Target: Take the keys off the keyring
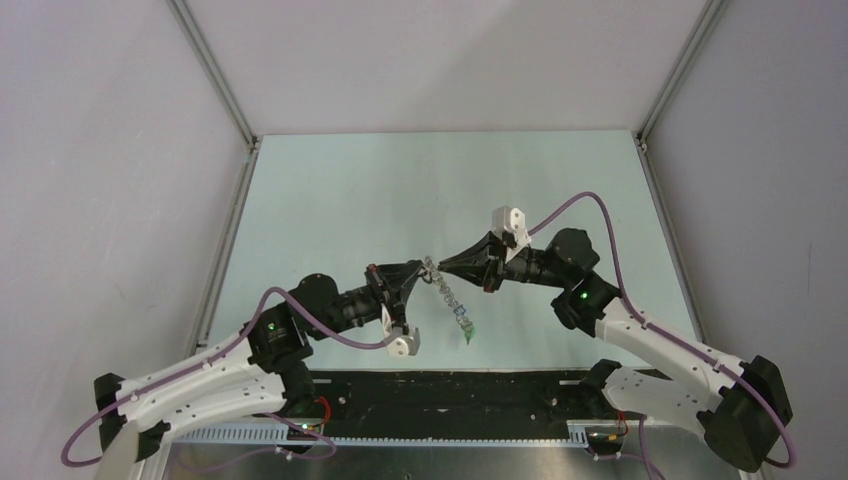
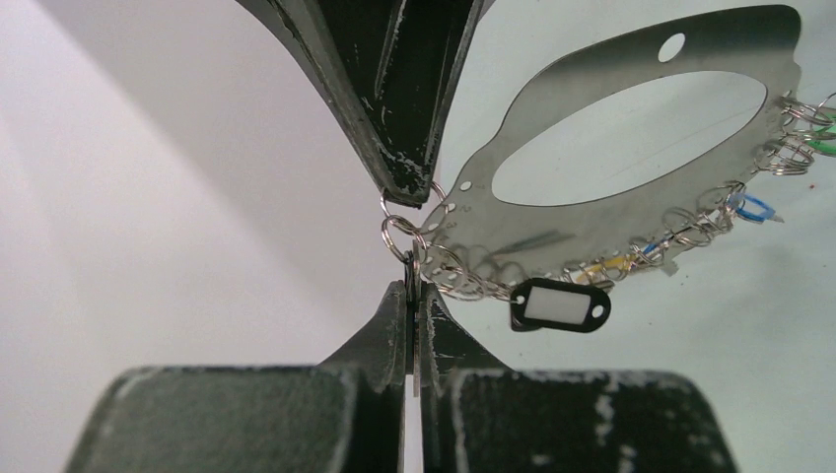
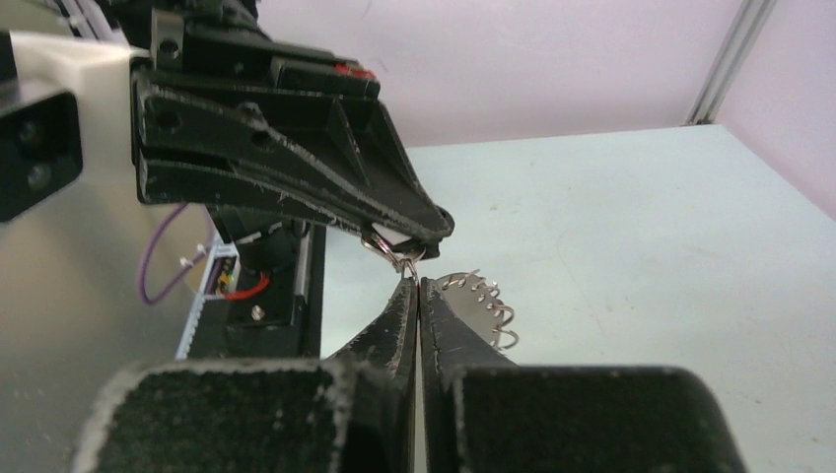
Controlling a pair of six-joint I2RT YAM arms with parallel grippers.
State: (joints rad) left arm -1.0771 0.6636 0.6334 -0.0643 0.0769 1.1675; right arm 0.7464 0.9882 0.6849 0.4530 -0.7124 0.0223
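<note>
Grey-walled cell [image 1: 100, 150], pale green table [image 1: 350, 190]. Left gripper [image 1: 424, 268] comes in from 8 o'clock, right gripper [image 1: 446, 265] from 3, tips meeting mid-table. Keyring [image 2: 611, 79], a flat steel plate with an oval cutout, hangs off them toward 5 o'clock. Keys [image 2: 560, 304] with black, blue and green tags are strung along its edge; none visibly loose. Both grippers clenched, the left nipping a key, the right one of the small split rings [image 2: 404, 238] at the plate's end. My read: first removal in hand, everything else left.
</note>
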